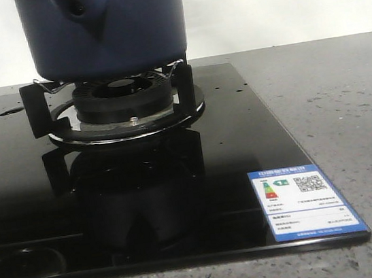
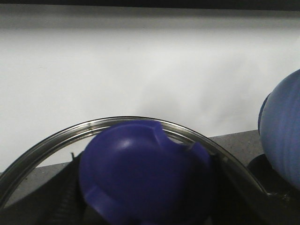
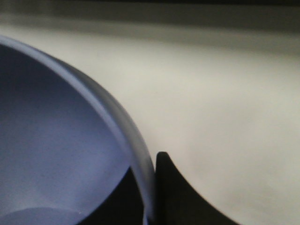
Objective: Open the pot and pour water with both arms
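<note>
A dark navy pot [image 1: 107, 33] sits on the black burner grate [image 1: 119, 96] of a glossy black glass cooktop [image 1: 242, 152], set into a grey speckled counter [image 1: 331, 92]; a tapered side knob [image 1: 80, 9] with a round hole faces the front camera. A blue-and-white energy label [image 1: 306, 200] is stuck to the cooktop's near right corner.

No arm appears in the front view, so where the pot lies relative to either pincer cannot be told.

The left wrist camera looks straight onto a blue knob [image 2: 143, 176] ringed by a clear glass lid rim [image 2: 61, 136], very close to the lens. Dark shapes beside the knob may be the left pincer's fingers, but whether they clamp it cannot be told. A lighter blue ribbed bowl [image 2: 281, 126] shows at the frame's edge.

In the right wrist view the bowl's pale blue rim [image 3: 117, 122] runs between two dark fingertips [image 3: 173, 192]. Whether the right pincer grips the rim cannot be told.
</note>
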{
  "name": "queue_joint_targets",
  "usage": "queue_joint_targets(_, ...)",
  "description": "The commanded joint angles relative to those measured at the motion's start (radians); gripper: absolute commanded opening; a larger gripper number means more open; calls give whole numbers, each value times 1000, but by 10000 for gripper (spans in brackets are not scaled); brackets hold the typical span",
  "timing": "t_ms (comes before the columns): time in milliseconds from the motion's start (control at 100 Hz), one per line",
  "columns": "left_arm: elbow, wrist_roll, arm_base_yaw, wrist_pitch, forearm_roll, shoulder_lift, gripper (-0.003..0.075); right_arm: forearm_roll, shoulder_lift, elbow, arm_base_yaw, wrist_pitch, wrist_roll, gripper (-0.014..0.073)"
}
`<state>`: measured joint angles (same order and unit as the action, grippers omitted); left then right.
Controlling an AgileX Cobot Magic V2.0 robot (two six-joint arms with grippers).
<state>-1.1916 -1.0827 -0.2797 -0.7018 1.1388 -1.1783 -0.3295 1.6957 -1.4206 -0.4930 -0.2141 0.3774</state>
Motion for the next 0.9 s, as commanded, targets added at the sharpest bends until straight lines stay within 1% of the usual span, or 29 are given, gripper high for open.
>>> queue_joint_targets(0,-40,8,-4,32,66,25,380,8,-71,11,-15,-217,2,-42)
queue_joint_targets(160,-40,8,-4,31,66,25,380,25,-80,74,-42,-378,2,-42)
queue_joint_targets(280,-40,8,-4,30,66,25,380,28,-80,89,-52,-465,-1,-42)
queue_joint_targets(450,-40,8,-4,30,66,25,380,65,-80,89,-54,-525,-1,-42)
queue_joint_targets(680,-40,8,-4,32,68,25,380,70,-80,89,-54,-627,-1,-42)
queue_joint_targets(890,-40,8,-4,32,68,25,380,124,-80,89,-54,-665,-1,-42)
